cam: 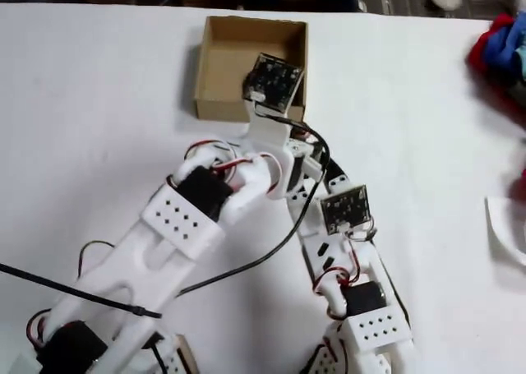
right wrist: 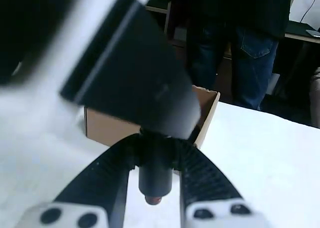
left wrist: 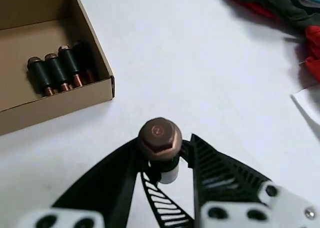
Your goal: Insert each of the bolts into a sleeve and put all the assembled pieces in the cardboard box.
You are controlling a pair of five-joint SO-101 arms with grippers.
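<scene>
The cardboard box [cam: 209, 70] stands at the table's far middle, and four bolts in black sleeves [left wrist: 57, 72] lie side by side against its wall [left wrist: 95, 47]. My left gripper [left wrist: 162, 153] is shut on a copper bolt [left wrist: 159, 137] just outside the box, the hex head facing the camera. My right gripper [right wrist: 155, 163] is shut on a black sleeve [right wrist: 155, 175]. A copper tip [right wrist: 154, 200] pokes out of the sleeve's end. From the high view both arms meet near the box's front corner, with the fingers hidden under the wrists.
Red and blue cloth [cam: 497, 45] lies at the table's far right edge, with a white object [cam: 505, 226] nearer along that edge. Bare white table [cam: 99, 103] stretches to the left of the box.
</scene>
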